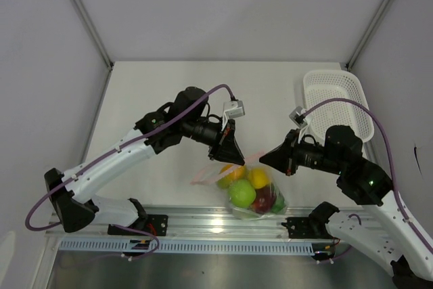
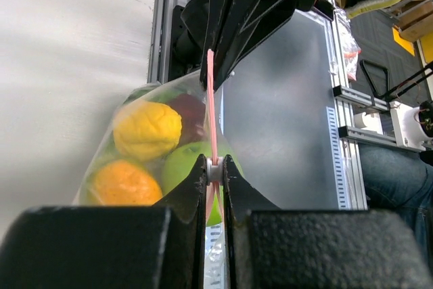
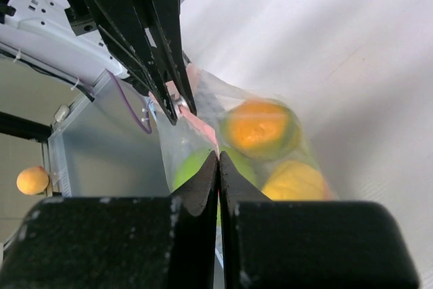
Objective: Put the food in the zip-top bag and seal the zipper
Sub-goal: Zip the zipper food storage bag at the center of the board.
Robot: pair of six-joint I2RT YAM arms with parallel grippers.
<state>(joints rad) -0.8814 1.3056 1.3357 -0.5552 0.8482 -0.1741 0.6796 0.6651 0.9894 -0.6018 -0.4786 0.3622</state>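
Observation:
The clear zip-top bag [image 1: 254,197] hangs between my two grippers near the table's front edge, holding the food: a green apple [image 1: 242,193], an orange fruit [image 1: 233,172], a yellow fruit [image 1: 258,178] and a red apple [image 1: 264,199]. The pink zipper [image 2: 212,109] runs taut between the grippers. My left gripper [image 1: 233,156] is shut on the white slider [image 2: 215,170] of the zipper. My right gripper [image 1: 265,159] is shut on the zipper's other end [image 3: 208,133]. The fruits also show in the wrist views [image 2: 147,129] [image 3: 257,128].
A white mesh basket [image 1: 338,99] stands at the back right of the table. An aluminium rail [image 1: 203,225] runs along the front edge under the bag. The side walls close in left and right.

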